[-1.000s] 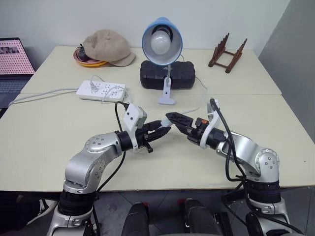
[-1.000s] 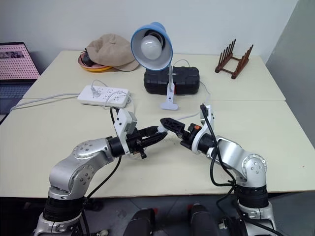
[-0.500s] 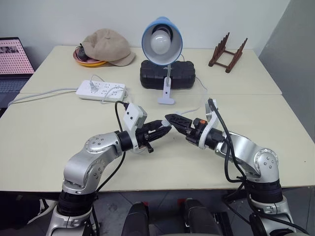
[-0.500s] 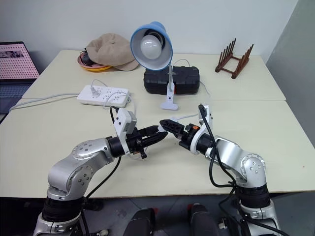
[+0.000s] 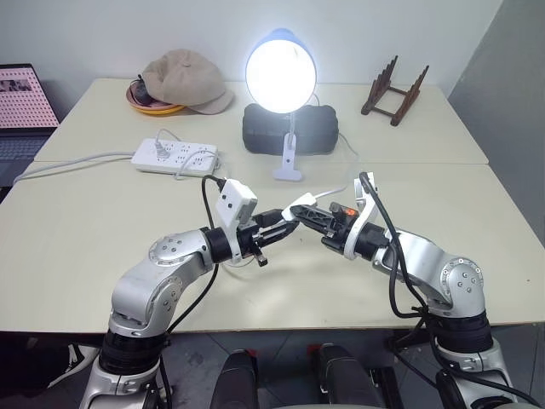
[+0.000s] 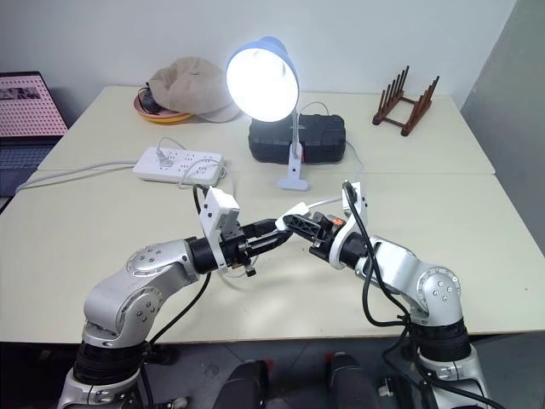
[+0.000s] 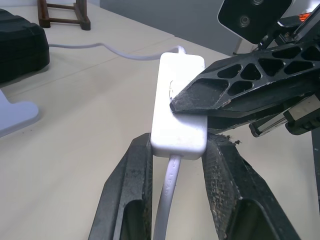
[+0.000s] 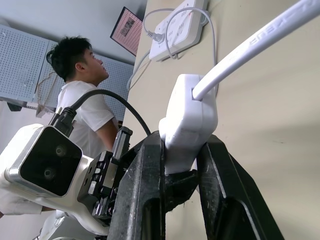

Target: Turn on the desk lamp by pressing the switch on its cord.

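My left gripper (image 7: 172, 165) is clamped on the switch (image 7: 179, 107), held above the table (image 5: 77, 230) near its middle. My right gripper (image 8: 181, 165) squeezes it too. At the back, the desk lamp (image 5: 281, 64) glows bright.

**Both grippers met at mid-table, both clamped**

Left arm reached in from the left, elbow bent, left gripper (image 7: 177, 150) level, fingers (image 7: 131, 185) closed on the switch (image 7: 179, 107). Right arm mirrored it from the right; right gripper (image 8: 179, 155) squeezed the same switch across its middle, fingertips overlapping the left's.
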